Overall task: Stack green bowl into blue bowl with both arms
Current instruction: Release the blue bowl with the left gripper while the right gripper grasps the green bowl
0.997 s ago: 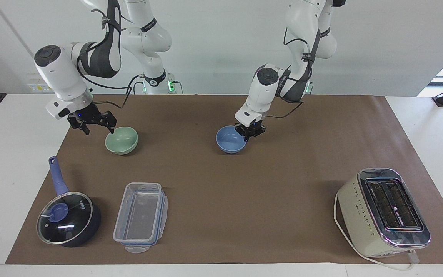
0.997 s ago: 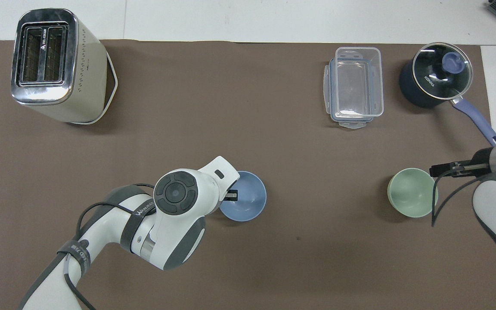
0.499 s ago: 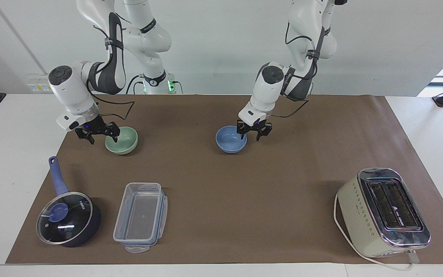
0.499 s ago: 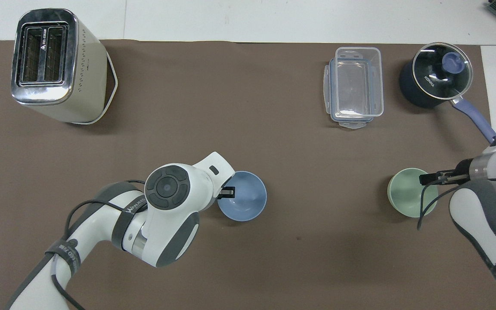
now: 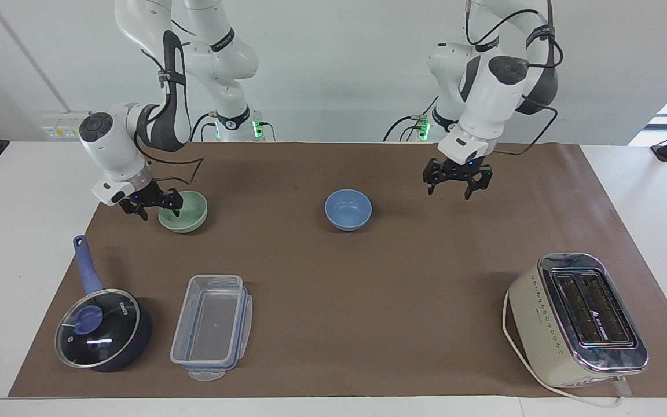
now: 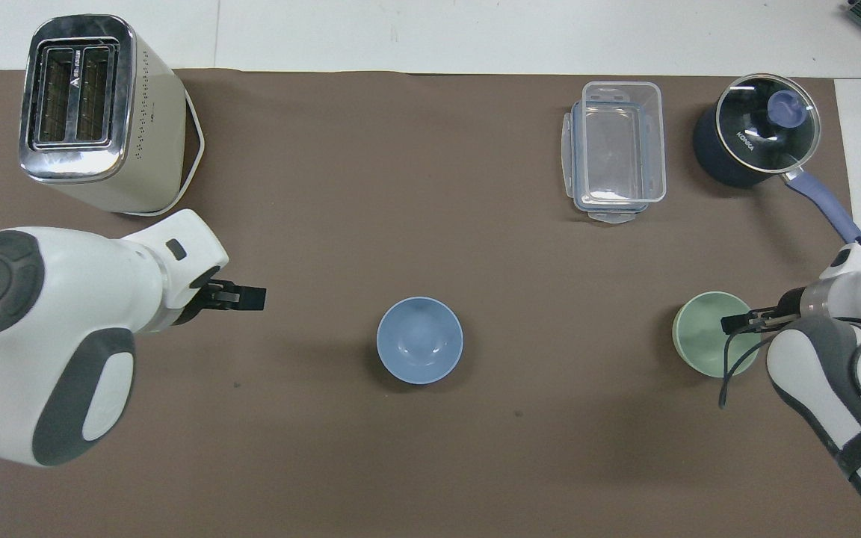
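the green bowl [image 5: 183, 211] sits on the brown mat [image 5: 333, 278] near the right arm's end of the desk. the right gripper [image 5: 154, 204] is low at the bowl's rim, with one finger inside and one outside; i cannot tell if it is pinching the rim. the blue bowl [image 5: 348, 209] sits alone in the middle of the mat, well apart from the green bowl. the left gripper [image 5: 455, 184] hangs over bare mat beside the blue bowl, toward the left arm's end, fingers spread.
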Controlling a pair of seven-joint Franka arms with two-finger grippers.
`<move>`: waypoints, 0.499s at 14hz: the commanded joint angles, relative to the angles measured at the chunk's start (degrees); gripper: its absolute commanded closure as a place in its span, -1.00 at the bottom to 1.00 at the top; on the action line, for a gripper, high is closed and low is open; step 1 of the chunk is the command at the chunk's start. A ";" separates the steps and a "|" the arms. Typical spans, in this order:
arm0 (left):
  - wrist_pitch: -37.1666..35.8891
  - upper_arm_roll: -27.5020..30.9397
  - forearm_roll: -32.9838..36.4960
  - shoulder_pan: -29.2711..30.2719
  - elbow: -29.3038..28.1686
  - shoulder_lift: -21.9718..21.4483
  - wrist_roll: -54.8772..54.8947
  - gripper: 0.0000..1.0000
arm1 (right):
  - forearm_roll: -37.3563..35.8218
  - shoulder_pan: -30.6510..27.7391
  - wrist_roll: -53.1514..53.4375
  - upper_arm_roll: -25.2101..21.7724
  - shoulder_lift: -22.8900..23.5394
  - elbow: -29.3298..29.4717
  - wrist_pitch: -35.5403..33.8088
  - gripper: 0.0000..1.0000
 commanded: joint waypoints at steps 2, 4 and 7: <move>-9.99 -0.74 1.44 7.22 9.79 0.65 9.70 -1.00 | 0.72 -0.68 -1.54 0.29 0.40 -0.81 1.28 1.00; -15.27 -0.74 1.53 10.22 16.74 1.79 14.28 -1.00 | 0.72 -0.59 -1.18 0.29 0.49 -0.29 1.02 1.00; -20.82 -0.74 1.97 12.34 24.92 3.11 16.93 -1.00 | 0.81 -0.76 -1.62 0.37 0.14 0.68 -0.65 1.00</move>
